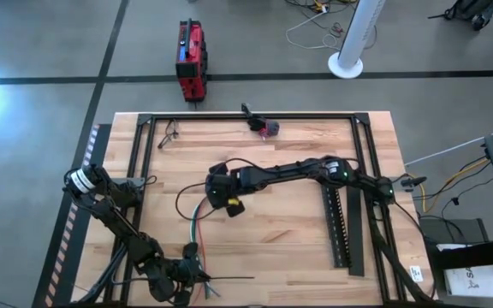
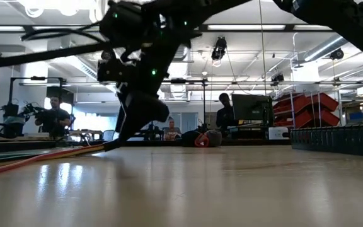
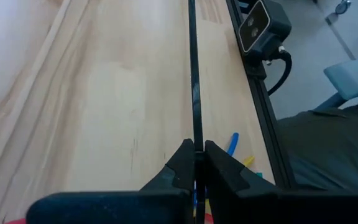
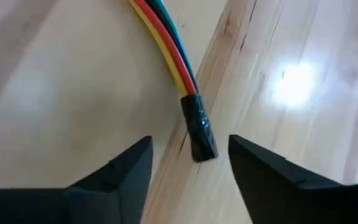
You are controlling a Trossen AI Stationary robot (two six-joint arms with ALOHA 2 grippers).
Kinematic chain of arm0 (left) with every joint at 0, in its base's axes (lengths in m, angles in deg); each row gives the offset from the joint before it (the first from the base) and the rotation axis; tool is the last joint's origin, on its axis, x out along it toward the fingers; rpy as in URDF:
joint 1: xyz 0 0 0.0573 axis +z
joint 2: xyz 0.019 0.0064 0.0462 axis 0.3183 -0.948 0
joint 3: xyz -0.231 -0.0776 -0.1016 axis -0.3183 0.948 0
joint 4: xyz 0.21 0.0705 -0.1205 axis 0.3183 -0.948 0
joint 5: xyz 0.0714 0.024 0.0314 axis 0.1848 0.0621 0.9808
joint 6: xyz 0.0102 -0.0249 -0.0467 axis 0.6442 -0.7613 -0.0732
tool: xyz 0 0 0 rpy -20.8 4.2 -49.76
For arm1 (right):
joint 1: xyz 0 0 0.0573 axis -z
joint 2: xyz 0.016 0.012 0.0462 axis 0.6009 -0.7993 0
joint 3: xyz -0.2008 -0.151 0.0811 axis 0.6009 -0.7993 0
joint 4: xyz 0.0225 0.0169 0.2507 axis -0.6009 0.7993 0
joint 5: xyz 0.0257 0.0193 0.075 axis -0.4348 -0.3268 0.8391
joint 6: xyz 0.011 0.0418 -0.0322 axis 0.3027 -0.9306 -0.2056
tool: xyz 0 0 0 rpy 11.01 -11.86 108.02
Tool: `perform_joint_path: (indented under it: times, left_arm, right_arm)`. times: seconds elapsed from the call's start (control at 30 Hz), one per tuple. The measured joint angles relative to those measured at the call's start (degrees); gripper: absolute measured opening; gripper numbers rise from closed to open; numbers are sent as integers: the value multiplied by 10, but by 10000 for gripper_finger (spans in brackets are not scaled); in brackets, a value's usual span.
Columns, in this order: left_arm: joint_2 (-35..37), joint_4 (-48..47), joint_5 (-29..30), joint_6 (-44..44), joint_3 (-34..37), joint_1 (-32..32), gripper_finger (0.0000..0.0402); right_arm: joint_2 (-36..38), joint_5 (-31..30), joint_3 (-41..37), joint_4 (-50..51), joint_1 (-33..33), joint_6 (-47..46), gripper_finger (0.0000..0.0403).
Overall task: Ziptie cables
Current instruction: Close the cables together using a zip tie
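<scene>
The cables [image 1: 195, 233] are a bundle of red, yellow, green and blue wires lying on the wooden table left of centre, running from near the middle toward the near edge. Their dark taped end [image 4: 199, 127] rests on the wood. My right gripper [image 1: 232, 205] is open above that end, one finger on either side of it [image 4: 188, 163], touching nothing. It also shows in the low view [image 2: 131, 126], close above the table. My left gripper [image 1: 195, 275] is near the table's front edge, shut on a thin black zip tie [image 1: 229, 278]. My left gripper pinches the thin black zip tie between its two fingers at a point near one end [image 3: 195, 146]. The fingers lie along the strip. The strip runs straight out past the fingertips toward the table's right [image 3: 193, 74], level and close over the wood.
A long black toothed strip [image 1: 341, 227] lies at the table's right. A black frame rail [image 1: 255, 115] borders the table, with a camera [image 3: 263, 25] on it. A small red and dark object [image 1: 264, 127] sits at the far edge. People [image 2: 54, 116] sit in the room behind.
</scene>
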Motion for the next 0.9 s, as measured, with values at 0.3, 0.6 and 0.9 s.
perform_joint_path:
  times: [0.3, 0.6, 0.9]
  left_arm:
    - [0, -2, -2, 5, 0, -1, 2]
    - [0, 2, -20, 9, 0, -3, 2]
    - [0, 13, -37, -12, 0, -3, 2]
  right_arm:
    - [1, -28, 91, 135, -41, -53, 263]
    - [2, -2, 148, 198, -158, -160, 257]
    - [-1, -3, 148, 64, -238, -318, 241]
